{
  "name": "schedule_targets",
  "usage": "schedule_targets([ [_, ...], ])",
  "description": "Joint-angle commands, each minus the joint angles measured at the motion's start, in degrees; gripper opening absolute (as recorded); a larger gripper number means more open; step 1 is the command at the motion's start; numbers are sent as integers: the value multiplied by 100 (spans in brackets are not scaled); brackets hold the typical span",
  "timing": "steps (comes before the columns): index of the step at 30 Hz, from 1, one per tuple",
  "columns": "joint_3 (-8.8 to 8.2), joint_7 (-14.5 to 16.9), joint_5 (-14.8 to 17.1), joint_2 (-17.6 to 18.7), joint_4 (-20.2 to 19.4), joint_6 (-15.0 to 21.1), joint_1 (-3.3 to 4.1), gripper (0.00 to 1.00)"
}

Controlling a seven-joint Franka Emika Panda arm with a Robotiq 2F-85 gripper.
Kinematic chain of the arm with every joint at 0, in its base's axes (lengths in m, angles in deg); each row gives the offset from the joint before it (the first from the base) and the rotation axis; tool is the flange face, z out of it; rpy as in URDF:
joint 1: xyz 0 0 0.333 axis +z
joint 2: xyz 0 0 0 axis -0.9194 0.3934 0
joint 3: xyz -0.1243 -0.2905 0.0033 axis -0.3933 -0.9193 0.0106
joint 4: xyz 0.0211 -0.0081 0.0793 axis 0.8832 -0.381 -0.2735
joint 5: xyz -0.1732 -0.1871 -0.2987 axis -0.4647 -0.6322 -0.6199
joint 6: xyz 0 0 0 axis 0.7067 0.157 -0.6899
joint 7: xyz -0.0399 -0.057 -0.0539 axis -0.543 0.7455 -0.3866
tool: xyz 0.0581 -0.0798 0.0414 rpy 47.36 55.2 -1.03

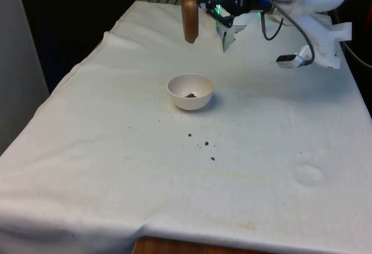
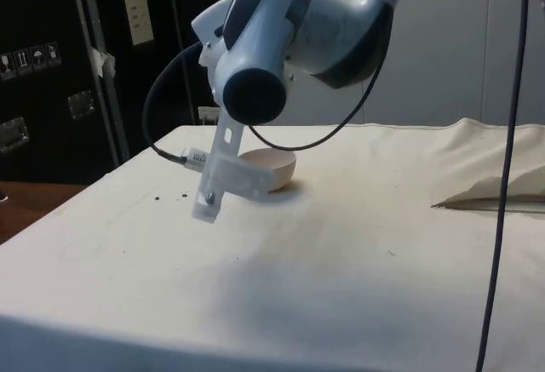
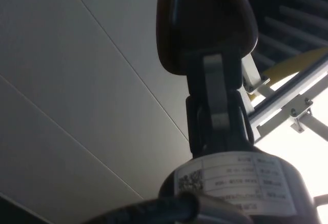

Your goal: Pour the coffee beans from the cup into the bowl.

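A: Margins? Where is the bowl?
B: White bowl sits mid-cloth, a few coffee beans inside, strays just in front; cloth bare to every edge.
A: Pincer?
B: Gripper pinches the brown cup, raised above the far end.

the arm hides part of the bowl in the side view.
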Motion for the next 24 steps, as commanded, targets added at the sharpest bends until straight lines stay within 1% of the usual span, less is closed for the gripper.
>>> schedule_targets([
  [1, 11, -6, -29, -63, -29, 149, -34, 0],
  [6, -6, 0, -46, -126, -23, 292, -34, 0],
  [7, -17, 0, -11, -86, 0, 172, 0, 0],
  [8, -11, -6, -46, -132, -17, 321, -34, 0],
  [14, -52, -40, -40, -178, 6, 590, -40, 0],
  [15, -57, -17, -11, -155, 17, 481, 0, 0],
  [16, -52, -46, -40, -189, 11, 636, -40, 0],
  [24, -109, -126, -23, -223, 46, 997, -52, 0],
])
